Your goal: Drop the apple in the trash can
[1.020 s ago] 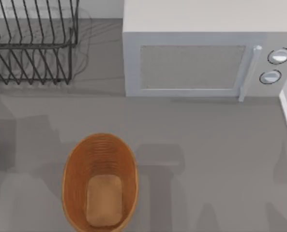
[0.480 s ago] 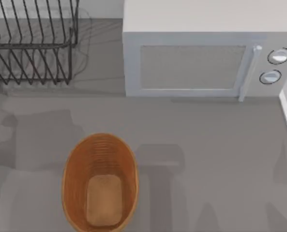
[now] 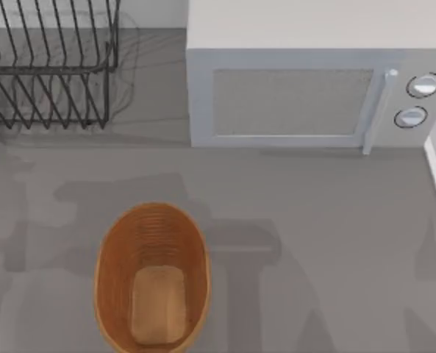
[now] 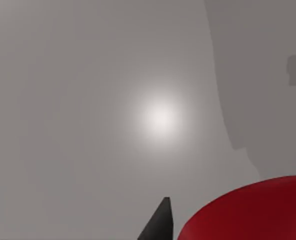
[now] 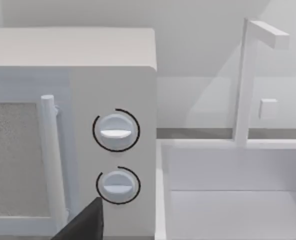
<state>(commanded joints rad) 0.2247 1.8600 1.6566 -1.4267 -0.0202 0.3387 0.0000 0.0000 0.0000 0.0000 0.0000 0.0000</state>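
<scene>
The apple [image 4: 247, 210] is bright red and looms large in the left wrist view, held above the bare grey table. My left gripper [image 4: 227, 227] is shut on it, and one dark fingertip [image 4: 160, 225] shows beside it. The trash can [image 3: 122, 250], an orange-brown oval bin with ribbed walls and a tan bottom, stands at the front left of the table in the top view. Broad arm shadows lie on the table just left of and behind it. In the right wrist view, one dark fingertip [image 5: 85, 224] of my right arm points at the microwave's knobs [image 5: 116, 131].
A white microwave [image 3: 291, 103] stands at the back right with its door shut. A black wire rack [image 3: 48, 66] is at the back left. A white sink basin [image 5: 237, 200] with a faucet [image 5: 245, 80] lies right of the microwave.
A dark piece of the left arm at the top view's left edge has gone from sight. The shadows on the table have slid rightward toward the trash can.
</scene>
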